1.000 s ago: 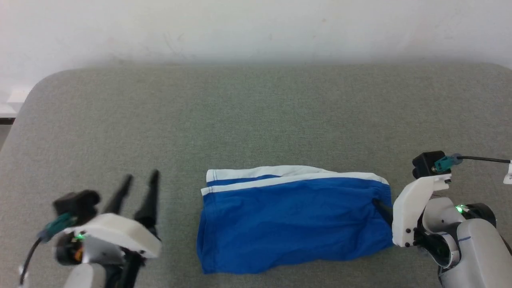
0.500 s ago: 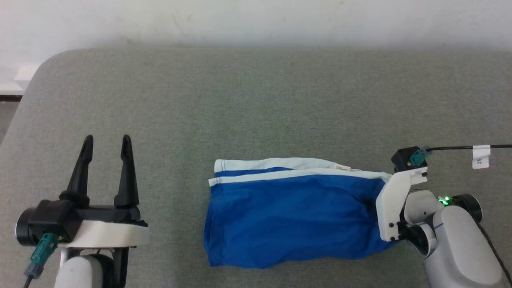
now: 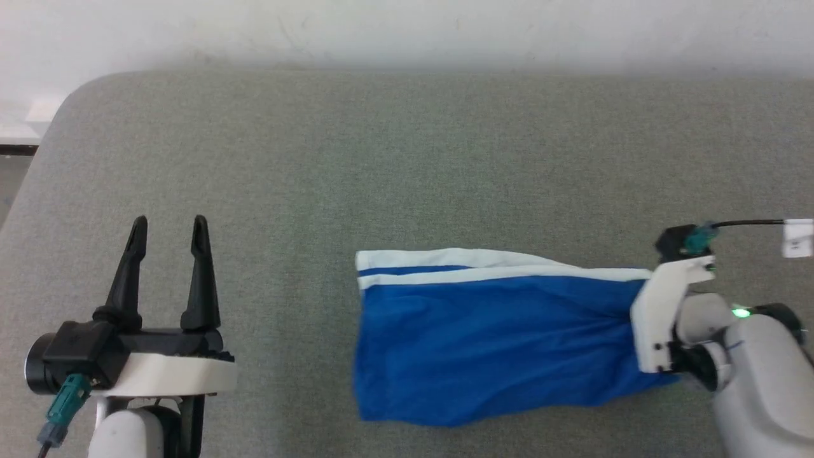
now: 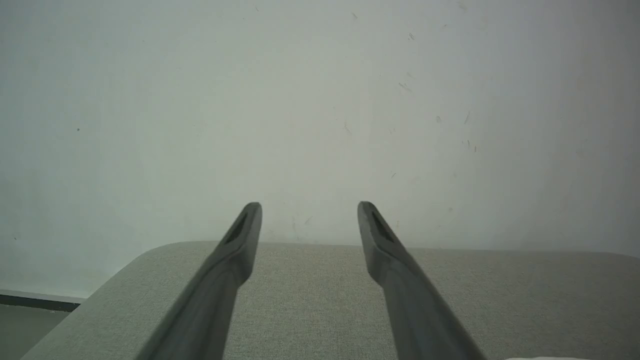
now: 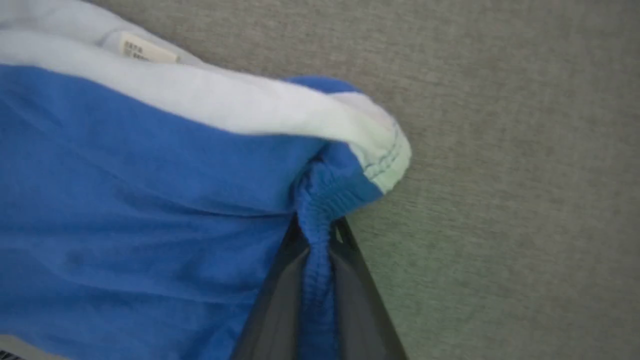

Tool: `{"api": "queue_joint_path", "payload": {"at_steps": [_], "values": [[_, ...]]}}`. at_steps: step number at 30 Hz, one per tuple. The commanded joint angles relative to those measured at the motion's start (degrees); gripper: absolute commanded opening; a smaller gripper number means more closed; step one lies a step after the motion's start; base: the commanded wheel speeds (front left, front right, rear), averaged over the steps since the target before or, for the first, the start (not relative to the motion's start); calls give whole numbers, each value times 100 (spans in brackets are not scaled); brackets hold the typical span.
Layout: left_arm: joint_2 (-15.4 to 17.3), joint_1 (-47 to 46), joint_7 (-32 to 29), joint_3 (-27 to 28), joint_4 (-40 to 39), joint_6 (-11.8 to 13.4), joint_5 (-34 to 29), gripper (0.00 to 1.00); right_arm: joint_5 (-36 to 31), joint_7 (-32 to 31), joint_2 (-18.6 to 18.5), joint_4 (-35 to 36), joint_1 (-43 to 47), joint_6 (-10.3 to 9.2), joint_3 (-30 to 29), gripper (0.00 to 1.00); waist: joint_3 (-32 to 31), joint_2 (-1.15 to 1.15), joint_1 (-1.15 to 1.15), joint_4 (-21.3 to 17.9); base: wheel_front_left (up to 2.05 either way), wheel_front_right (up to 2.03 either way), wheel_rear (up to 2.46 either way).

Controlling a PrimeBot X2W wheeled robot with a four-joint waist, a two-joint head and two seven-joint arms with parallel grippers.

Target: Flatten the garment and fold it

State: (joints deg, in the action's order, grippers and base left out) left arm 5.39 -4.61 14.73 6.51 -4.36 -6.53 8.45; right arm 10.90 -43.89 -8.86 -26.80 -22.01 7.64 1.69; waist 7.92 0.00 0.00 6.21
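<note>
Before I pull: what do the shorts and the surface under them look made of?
The shorts: thin, soft cloth, matte blue with white trim; it creases finely, and the gathered waistband bunches where the right gripper pinches it. The surface: grey-green textile covering, perhaps felt or a coarse weave; speckled grain, no shine.

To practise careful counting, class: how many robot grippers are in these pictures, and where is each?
2. The left gripper stands open at the head view's lower left, apart from the shorts. The right gripper is shut on the shorts at their right end.
</note>
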Motion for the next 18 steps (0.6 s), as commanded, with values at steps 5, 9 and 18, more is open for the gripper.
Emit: {"api": "queue_joint_path", "payload": {"at_steps": [5,9,18], "values": [[-55,97,27,79,28,-61,-72,100,-216,-170,-551,67,160,-15,-538,0,-5,0,0,-65,0,0,0],[-74,97,27,64,61,-77,-83,100,-482,-309,-678,180,171,-15,-904,0,-8,0,0,-90,0,0,0],[-133,173,27,62,33,-90,-109,100,-412,-1247,-898,1218,327,-15,-320,0,-173,0,0,-145,0,0,0]]}}
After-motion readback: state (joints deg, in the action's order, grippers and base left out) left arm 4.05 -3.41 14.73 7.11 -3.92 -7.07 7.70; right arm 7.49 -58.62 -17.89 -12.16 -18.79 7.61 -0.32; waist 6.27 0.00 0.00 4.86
